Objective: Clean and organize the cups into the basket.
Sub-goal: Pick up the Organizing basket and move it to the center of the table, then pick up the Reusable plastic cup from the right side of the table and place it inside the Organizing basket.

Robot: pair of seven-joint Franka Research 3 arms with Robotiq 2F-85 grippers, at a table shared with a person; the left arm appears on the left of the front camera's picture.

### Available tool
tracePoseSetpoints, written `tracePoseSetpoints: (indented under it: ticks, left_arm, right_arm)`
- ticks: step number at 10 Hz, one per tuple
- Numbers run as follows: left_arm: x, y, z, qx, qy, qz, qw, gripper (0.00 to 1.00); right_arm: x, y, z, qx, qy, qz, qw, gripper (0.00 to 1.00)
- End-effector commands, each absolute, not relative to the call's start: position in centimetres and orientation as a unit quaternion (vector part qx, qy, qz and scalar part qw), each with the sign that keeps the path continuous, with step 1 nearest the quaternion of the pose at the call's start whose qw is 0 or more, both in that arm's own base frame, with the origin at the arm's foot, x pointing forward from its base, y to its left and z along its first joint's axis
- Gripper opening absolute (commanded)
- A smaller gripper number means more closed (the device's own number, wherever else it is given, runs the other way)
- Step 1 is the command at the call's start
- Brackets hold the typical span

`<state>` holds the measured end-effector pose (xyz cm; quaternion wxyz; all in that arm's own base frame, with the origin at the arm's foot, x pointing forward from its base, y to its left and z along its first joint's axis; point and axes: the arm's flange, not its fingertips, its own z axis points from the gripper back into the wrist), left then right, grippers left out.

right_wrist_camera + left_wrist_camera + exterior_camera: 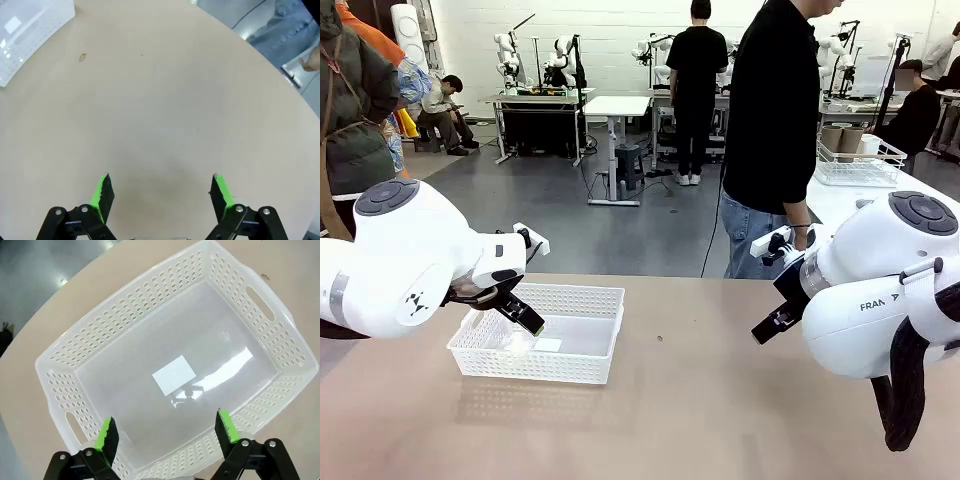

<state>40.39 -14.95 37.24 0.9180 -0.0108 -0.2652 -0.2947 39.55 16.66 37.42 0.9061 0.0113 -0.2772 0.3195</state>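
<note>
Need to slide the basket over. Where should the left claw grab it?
Take the basket by a short end wall at its handle slot, from straight above, one finger inside, one outside. The wall is thin with a solid rim, and the basket sits flat and empty, so the open left claw should straddle it.

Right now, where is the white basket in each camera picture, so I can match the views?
Front view: basket left of centre, below the left gripper.
Left wrist view: basket in the middle, seen from above.
Right wrist view: basket corner at top left.
Shared landmark: the white label on its floor.
</note>
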Motion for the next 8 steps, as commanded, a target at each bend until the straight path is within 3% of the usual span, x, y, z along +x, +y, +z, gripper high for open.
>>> tracePoseSetpoints:
  ticks: [1, 8]
  left_arm:
    - [40.39, -14.96, 37.24, -0.011, -0.265, -0.295, 0.918, 1.00]
    - [40.39, -14.96, 37.24, -0.011, -0.265, -0.295, 0.918, 1.00]
  right_arm:
    - [39.55, 16.67, 37.42, 0.011, -0.277, 0.319, 0.906, 1.00]
    - [39.55, 16.67, 37.42, 0.011, -0.277, 0.319, 0.906, 1.00]
